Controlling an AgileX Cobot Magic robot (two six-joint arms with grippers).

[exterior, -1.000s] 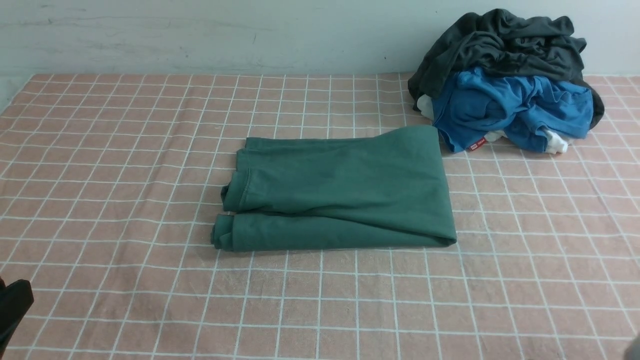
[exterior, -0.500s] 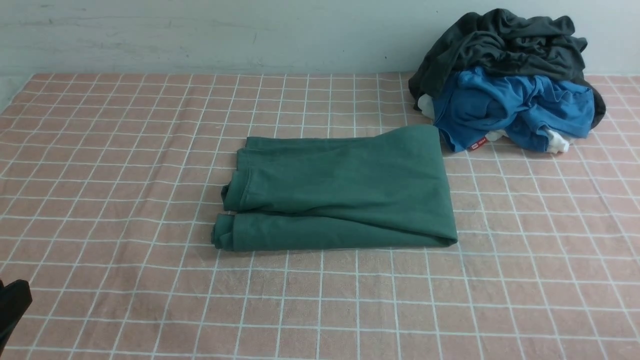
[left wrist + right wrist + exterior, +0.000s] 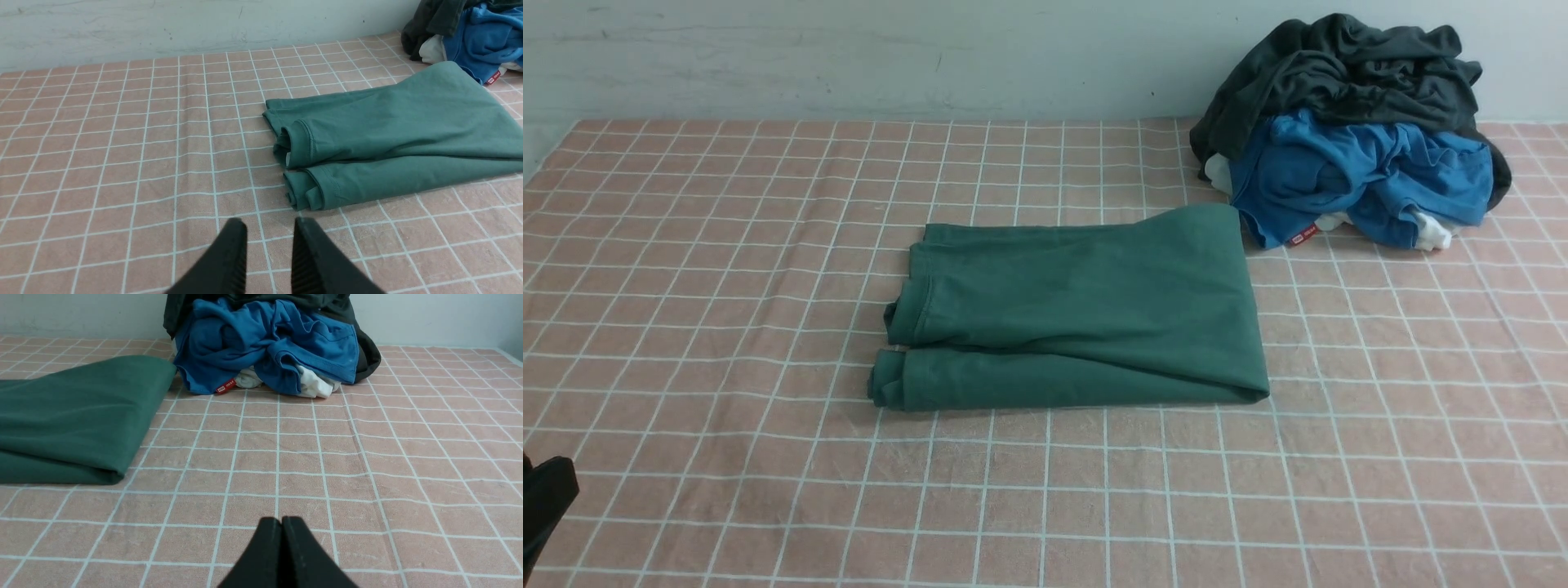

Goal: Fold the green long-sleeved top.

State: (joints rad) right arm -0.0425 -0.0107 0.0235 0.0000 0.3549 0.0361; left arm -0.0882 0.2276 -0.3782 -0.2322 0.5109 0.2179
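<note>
You are at the tail end of the job, by the look of it: the green long-sleeved top point(image 3: 1070, 314) lies just right of centre in the front view as a compact folded rectangle, cuffs and hems stacked at its left edge, the fold closed on its right.

Your left gripper point(image 3: 267, 245) hangs over bare cloth near the frame's bottom, its fingers point(image 3: 233, 253) a narrow gap apart and holding nothing. Your right gripper point(image 3: 281, 543) has its fingers point(image 3: 267, 549) pressed together, empty, well clear of the top.

What remains, I judge, is at most tidying the loose cuffs.

The bench point(image 3: 727, 286) wears a pink cloth with a white grid. A pile of clothes point(image 3: 1347, 131), dark grey, blue and white, sits upper right against the pale wall point(image 3: 849, 57).
</note>
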